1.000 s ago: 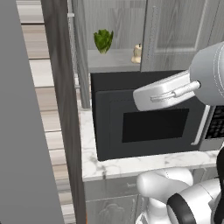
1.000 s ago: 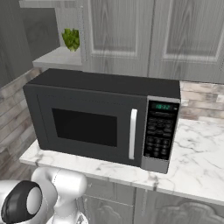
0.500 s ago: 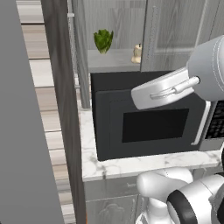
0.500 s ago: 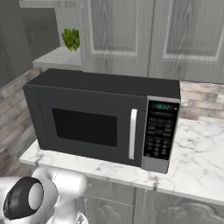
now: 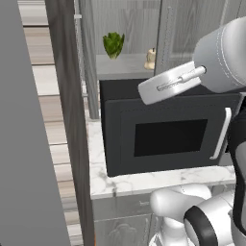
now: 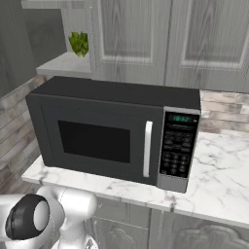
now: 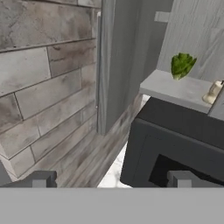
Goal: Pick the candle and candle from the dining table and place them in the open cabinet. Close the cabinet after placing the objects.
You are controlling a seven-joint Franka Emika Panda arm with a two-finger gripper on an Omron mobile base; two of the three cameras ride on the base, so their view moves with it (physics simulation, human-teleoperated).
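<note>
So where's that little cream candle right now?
The candle stands on the pale shelf of the open cabinet, above the black microwave. In the left base view it is right of the leafy green thing.

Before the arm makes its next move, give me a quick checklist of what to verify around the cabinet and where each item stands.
1. Gripper open and carrying nothing: ok.
2. Cream candle on the cabinet shelf: ok, it stands to the right of the green plant.
3. Second, tan-gold candle on the shelf: cannot tell.
4. Cabinet closed: not ok, the cabinet door stands open at the left.
5. Gripper clear of that door's edge, with the brick wall to one side: ok.
6. Microwave door shut below the shelf: ok.
</note>
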